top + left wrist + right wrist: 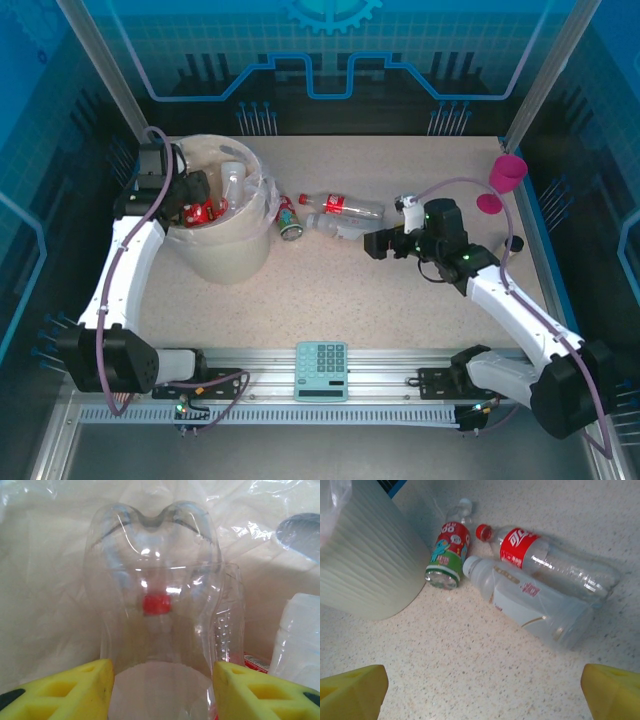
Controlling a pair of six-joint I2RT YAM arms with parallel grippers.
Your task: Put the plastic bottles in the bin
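**Left letting go of bottle in bin; right wide open**

Left gripper [164, 690]: yellow pads opening on both sides of a clear bottle [155, 580] at frame centre, inside the bin [225, 255]. Right gripper [480, 690]: pads apart at the lower corners. Beyond it on the table [445, 655]: white-capped bottle [530, 600] centre, red-labelled bottle [520, 545] upper right, green-labelled bottle [447, 550] beside the bin wall.

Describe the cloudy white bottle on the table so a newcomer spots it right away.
Find the big cream bin at the table's left. Right of it, the cloudy bottle lies beside the clear red-capped bottle, on its near side. It alone has a milky body.
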